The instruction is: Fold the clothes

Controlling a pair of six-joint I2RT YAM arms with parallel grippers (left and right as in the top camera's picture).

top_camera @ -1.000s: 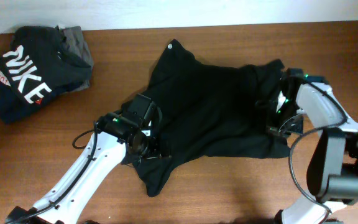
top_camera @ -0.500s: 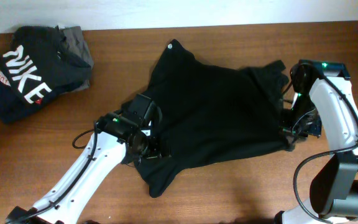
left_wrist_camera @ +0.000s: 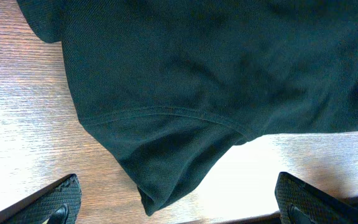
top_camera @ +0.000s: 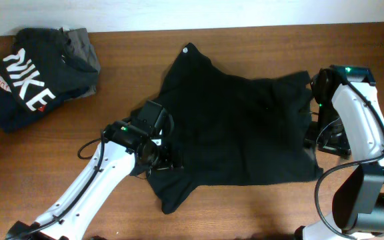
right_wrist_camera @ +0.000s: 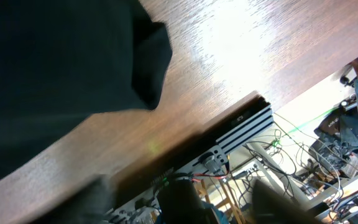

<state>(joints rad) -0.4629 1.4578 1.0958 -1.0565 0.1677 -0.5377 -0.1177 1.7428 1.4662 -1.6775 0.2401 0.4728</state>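
Observation:
The clothes, a plain black T-shirt (top_camera: 239,127) with a small white round mark (top_camera: 185,49) at the tip of its back sleeve, lie spread across the middle of the table. My left gripper (top_camera: 160,160) hovers over the shirt's lower left part. In the left wrist view its fingers (left_wrist_camera: 58,202) stand wide open, and a corner of black cloth (left_wrist_camera: 166,180) lies between them, untouched. My right gripper (top_camera: 312,141) sits at the shirt's right edge. The right wrist view is blurred: its fingers (right_wrist_camera: 278,199) are apart with nothing between them, and the black cloth (right_wrist_camera: 55,62) lies off to the upper left.
A dark garment with white NIKE lettering (top_camera: 29,77) lies at the back left on top of a grey folded garment (top_camera: 82,41). Bare wood (top_camera: 259,213) runs along the front. Past the table's front edge there is a black rail with cables (right_wrist_camera: 241,124).
My right gripper drew the shirt's right side outward to the right, then opened and let it go; the cloth now lies flatter. The left arm has not moved.

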